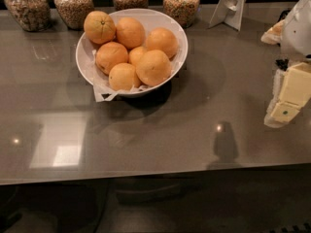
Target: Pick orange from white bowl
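A wide glossy white bowl with white paper lining stands on the grey counter, left of centre and toward the back. It holds several oranges, piled up; one orange sits on the far left rim. My gripper is at the right edge of the view, above the counter and well to the right of the bowl. Its pale yellow finger pads point downward. Nothing shows in it.
Several glass jars of grain line the back of the counter behind the bowl. A white folded stand is at the back right. The counter's front edge runs across the lower view.
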Robot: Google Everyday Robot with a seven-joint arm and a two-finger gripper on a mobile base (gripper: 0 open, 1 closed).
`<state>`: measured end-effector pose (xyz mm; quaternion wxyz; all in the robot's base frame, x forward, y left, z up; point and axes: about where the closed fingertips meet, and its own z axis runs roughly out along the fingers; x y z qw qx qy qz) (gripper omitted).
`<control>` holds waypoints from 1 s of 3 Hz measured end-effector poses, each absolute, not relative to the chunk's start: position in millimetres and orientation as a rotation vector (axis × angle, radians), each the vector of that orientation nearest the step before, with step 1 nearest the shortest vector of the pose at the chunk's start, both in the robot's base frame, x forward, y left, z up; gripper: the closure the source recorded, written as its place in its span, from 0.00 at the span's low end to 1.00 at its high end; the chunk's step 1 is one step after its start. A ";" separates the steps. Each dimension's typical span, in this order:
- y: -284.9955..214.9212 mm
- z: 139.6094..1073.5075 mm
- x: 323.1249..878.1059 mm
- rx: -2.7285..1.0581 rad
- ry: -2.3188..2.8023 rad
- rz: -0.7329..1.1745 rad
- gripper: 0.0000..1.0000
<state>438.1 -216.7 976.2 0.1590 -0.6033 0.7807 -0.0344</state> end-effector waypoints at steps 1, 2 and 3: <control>-216.6 976.2 438.2 -1.725 2.232 -0.098 0.00; -206.8 981.7 446.1 -1.702 2.175 -0.051 0.00; -179.8 998.6 472.0 -1.642 2.056 0.034 0.00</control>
